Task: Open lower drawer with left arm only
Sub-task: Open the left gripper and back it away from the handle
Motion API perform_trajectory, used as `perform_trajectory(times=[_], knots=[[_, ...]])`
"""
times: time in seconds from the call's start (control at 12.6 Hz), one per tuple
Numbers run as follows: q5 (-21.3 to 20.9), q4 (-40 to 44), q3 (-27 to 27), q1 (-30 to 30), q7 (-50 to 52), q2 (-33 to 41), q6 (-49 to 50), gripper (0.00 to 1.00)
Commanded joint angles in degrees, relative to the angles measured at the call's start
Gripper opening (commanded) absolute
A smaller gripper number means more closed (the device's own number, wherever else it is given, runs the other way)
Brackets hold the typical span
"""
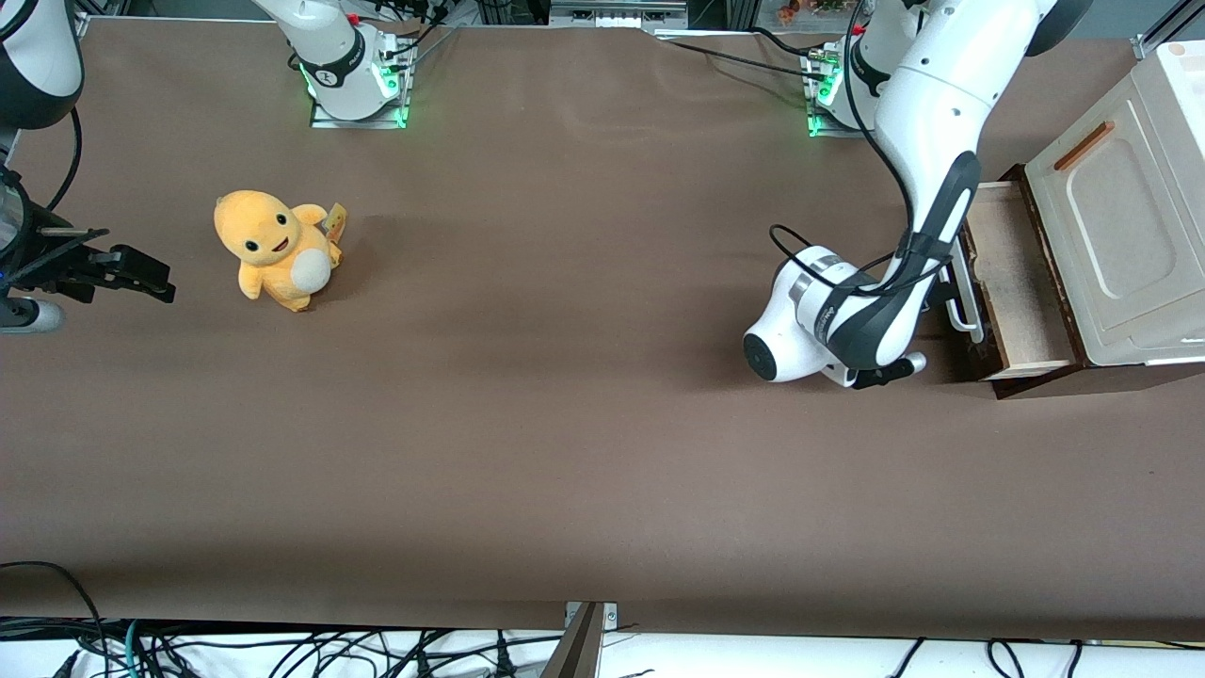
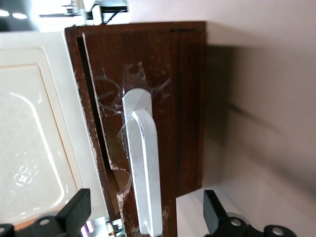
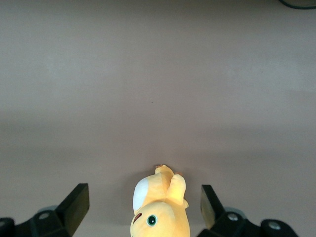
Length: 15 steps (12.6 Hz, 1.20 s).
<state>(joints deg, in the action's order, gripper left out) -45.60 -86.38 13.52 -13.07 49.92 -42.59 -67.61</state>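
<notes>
Lower drawer (image 1: 1015,282) pulled partway out of its cabinet at the working arm's end of the table, pale wood floor bare, under the cream panel (image 1: 1120,226). Left arm (image 1: 927,160) bent low in front of it; gripper (image 2: 145,217) spread wide, fingers (image 2: 79,210) either side of the white loop handle (image 2: 145,168), not touching. Yellow plush toy (image 1: 273,247) toward the parked arm's end.

colours on the brown table

the shallow lower drawer (image 1: 1015,282) has a dark brown wooden front (image 2: 168,98), a white loop handle (image 2: 143,168) and pale wood floor. the black two-finger gripper (image 2: 145,212) belongs to the glossy white and black left arm (image 1: 927,160). the soft plush toy (image 1: 273,247) is yellow-orange with a white belly.
</notes>
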Motion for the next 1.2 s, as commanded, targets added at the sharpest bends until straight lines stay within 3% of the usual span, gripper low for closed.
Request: perform_trajectory(times=[0.0, 0.4, 0.72, 1.12], knots=[[4.0, 8.0, 0.1, -0.4, -5.5, -0.4, 1.2, 1.00], [11.2, 17.6, 0.1, -0.5, -10.4, 0.1, 2.2, 1.00], [14.1, 26.7, 0.0, 0.2, -17.9, 0.1, 3.7, 1.00], [14.5, 27.9, -0.2, 0.5, -21.0, 0.8, 4.4, 1.00]])
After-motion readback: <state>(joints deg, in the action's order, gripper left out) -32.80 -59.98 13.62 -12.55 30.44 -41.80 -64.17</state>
